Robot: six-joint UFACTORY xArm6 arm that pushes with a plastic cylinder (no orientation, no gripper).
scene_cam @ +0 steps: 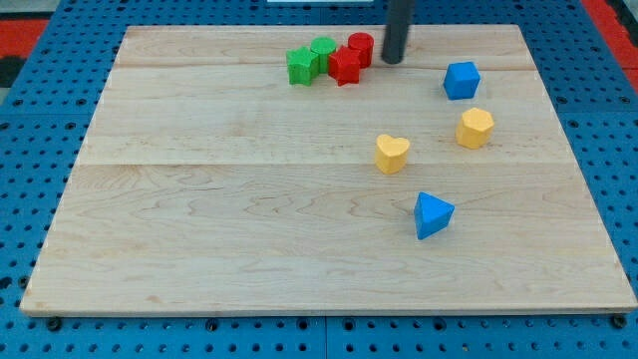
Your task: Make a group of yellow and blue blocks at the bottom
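A blue cube [462, 80] lies at the view's upper right. A yellow hexagonal block [476, 128] lies just below it. A yellow heart block [392, 154] lies to the left of that, near the middle. A blue triangular block [432, 214] lies lowest, right of centre. My tip [393, 58] stands near the view's top, just right of the red cylinder [361, 48] and well left of the blue cube, higher in the view than the yellow blocks and the blue triangle.
A green star block [301, 66], a green cylinder [322, 53] and a red star block [345, 66] cluster with the red cylinder at the top centre. The wooden board [199, 199] rests on a blue pegboard [30, 199].
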